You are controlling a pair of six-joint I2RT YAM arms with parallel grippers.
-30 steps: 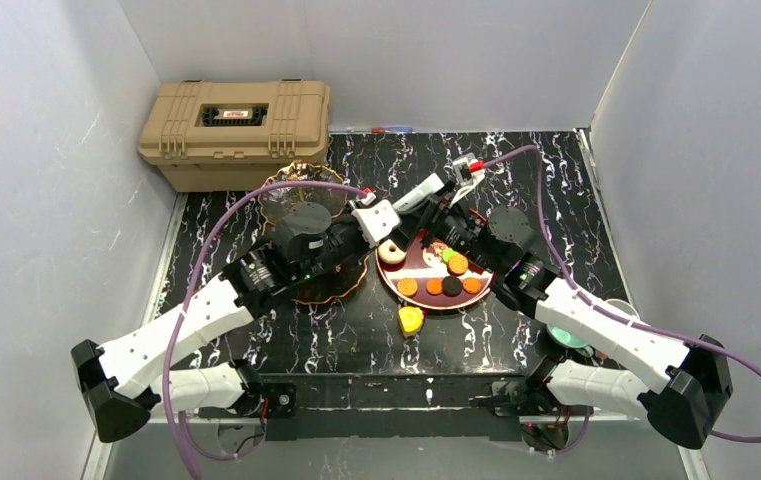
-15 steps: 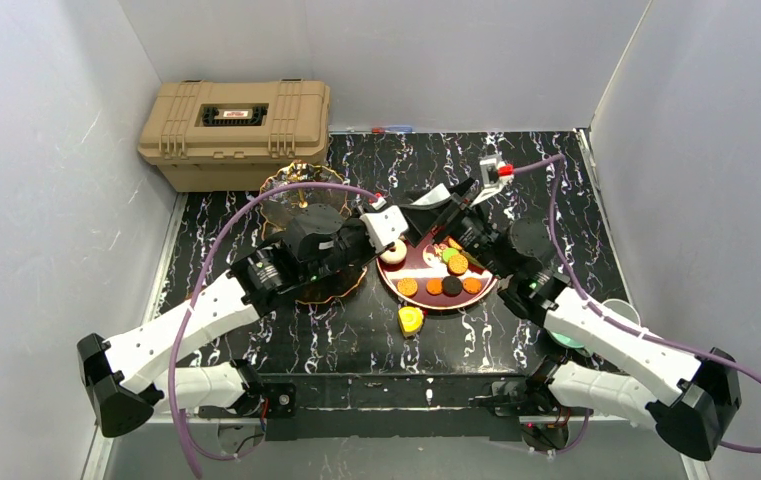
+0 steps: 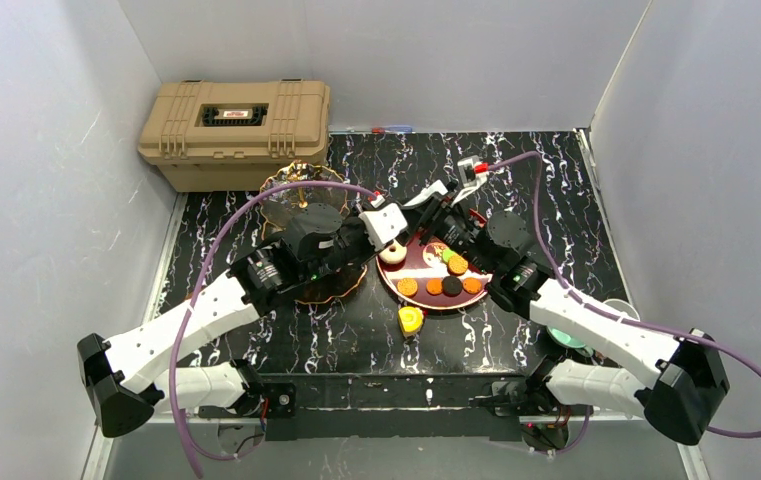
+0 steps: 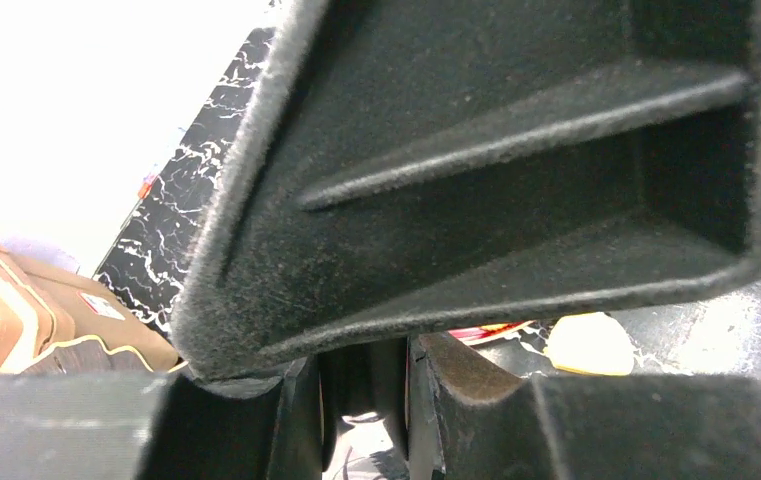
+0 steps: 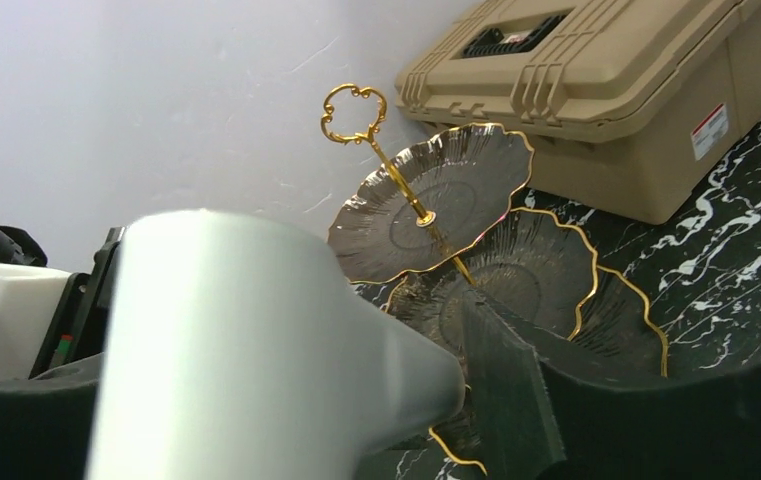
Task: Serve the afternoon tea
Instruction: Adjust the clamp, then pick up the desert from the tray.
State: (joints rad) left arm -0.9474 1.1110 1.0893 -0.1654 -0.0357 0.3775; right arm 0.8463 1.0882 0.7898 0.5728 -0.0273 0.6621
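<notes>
A dark red plate (image 3: 426,290) holds a donut (image 3: 391,251) and several macarons (image 3: 453,268). A yellow cake (image 3: 411,320) lies on the table in front of it. The three-tier stand (image 3: 296,192) with gold rims stands left of the plate, partly under my left arm; it also shows in the right wrist view (image 5: 436,200). My left gripper (image 3: 404,232) and right gripper (image 3: 434,212) cross over the plate's far left edge. In the left wrist view my fingers (image 4: 476,400) stand close together with something dark between them. A white object hides one right finger.
The tan case (image 3: 234,120) stands at the back left, behind the stand. A teal cup (image 3: 568,340) sits under my right arm, and a pale cup (image 3: 621,305) is beside it. White walls close in on three sides.
My right wrist swung right, then came back left over the plate. My left gripper moved slightly down. The sweets have not moved.
</notes>
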